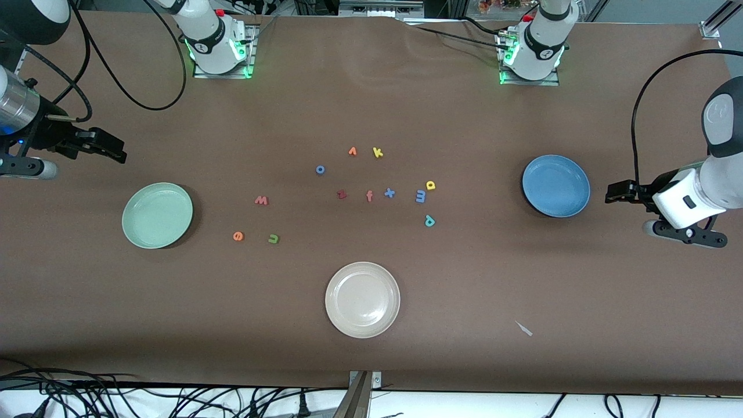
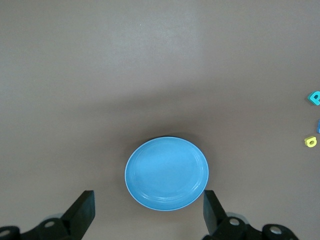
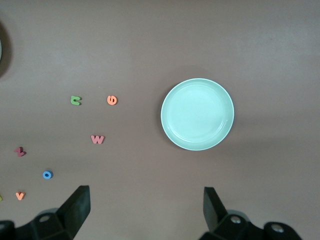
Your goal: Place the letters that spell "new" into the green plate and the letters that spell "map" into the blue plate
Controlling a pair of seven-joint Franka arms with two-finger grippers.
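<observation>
Brown table [image 1: 371, 360], mint-green plate [image 1: 157, 215], blue plate [image 1: 556, 186]

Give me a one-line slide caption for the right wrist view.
Right pincer open above the bare green plate; n, e, w wait beside it.

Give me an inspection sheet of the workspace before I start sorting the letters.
Surface: brown table, flat, a slight ripple near the arm bases.
Job's things: green plate and blue plate both hold nothing; w, e, n lie loose near the green plate; m, a, p loose nearer the blue plate.
Clutter: white plate; spare letters mid-table; small pale scrap.
Grippers: left gripper open, up beside the blue plate; right gripper open, up beside the green plate.
Cables: black cables trail across the table by the right arm; more below the table edge.
Surroundings: equipment and metal framing beyond the table.
</observation>
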